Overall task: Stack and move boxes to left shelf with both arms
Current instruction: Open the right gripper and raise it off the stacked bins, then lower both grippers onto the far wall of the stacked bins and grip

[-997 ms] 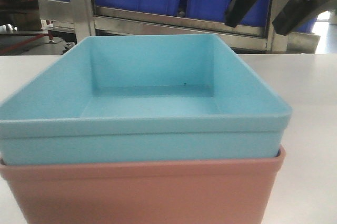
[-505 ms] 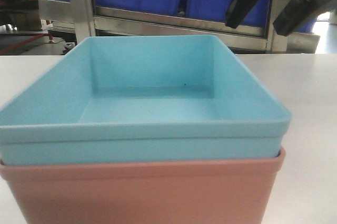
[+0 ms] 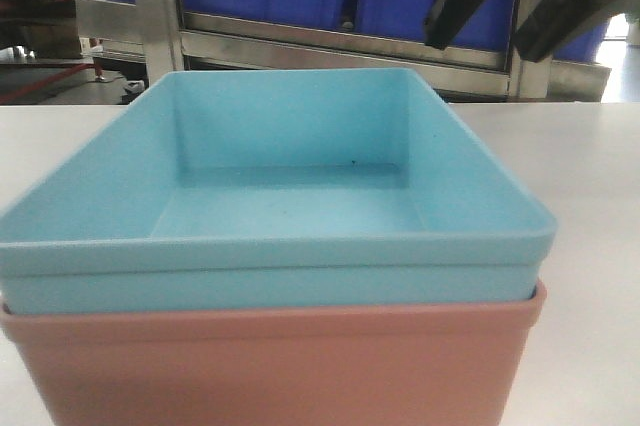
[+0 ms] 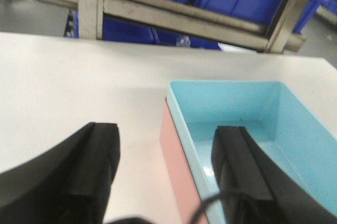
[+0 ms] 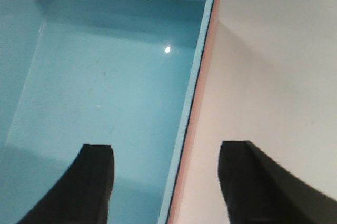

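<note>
On table (image 3: pixel 600 196), two nested boxes (image 3: pixel 280 281)

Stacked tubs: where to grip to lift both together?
Side walls, from above, one arm each. The blue tub sits nested in the pink tub, so each pinch should span both walls; blue alone would likely lift out. The left gripper and right gripper are open but not yet astride opposite walls.

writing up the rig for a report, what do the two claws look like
Both are plain black. The left claw has two broad fingers with squared, flat tips, and a thin dark cable curls at its base. The right claw shows the same pair of blocky black fingers. No markings are visible.
</note>
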You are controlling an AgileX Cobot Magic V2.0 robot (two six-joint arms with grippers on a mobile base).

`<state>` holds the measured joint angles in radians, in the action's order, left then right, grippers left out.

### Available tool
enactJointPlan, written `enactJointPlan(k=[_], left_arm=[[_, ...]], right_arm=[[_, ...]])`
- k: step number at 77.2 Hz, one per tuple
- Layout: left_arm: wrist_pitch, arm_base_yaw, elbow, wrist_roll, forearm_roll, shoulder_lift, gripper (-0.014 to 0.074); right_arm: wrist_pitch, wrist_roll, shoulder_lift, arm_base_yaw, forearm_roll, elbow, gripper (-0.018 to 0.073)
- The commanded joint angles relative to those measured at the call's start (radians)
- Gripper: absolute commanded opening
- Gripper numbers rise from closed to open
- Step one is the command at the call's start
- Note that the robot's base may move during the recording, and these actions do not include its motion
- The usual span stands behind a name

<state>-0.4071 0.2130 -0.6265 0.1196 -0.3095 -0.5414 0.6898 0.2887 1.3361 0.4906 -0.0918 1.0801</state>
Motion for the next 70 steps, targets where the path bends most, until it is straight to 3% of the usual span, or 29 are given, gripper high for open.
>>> enactJointPlan(k=[1,14,28,34,46,50,60,70], left_arm=[[-0.009,-0.002,-0.121,0.004,-0.016,-0.088,0.0262],[-0.096,-0.002,-0.273,-0.013,-0.018,-0.304,0.0262],[-0.191,0.050,-0.449,-0.133,0.026,-0.524,0.0262],[-0.245,0.103,-0.518,-0.256,0.140,-0.606,0.0262],[-0.420,0.247,-0.637,-0.638,0.474,-0.777,0.0262],[-0.473,0.283,-0.663,-0.693,0.529,-0.824,0.0262],[-0.539,0.338,-0.709,-0.706,0.494,-0.930,0.0262],[-0.555,0.347,-0.722,-0.715,0.450,-1.003,0.0262]], right_arm=[[-0.002,-0.022,-0.023,0.000,0.002,0.054,0.0488],[0.062,0.006,0.023,0.006,0.004,0.114,0.0488],[0.092,0.103,0.095,0.021,0.048,0.156,0.0488],[0.130,0.137,0.126,0.021,0.070,0.184,0.0488],[0.218,0.174,0.195,0.021,0.097,0.257,0.0488],[0.236,0.181,0.215,0.021,0.101,0.275,0.0488],[0.250,0.192,0.262,0.021,0.101,0.287,0.0488],[0.264,0.205,0.303,0.021,0.101,0.287,0.0488]])
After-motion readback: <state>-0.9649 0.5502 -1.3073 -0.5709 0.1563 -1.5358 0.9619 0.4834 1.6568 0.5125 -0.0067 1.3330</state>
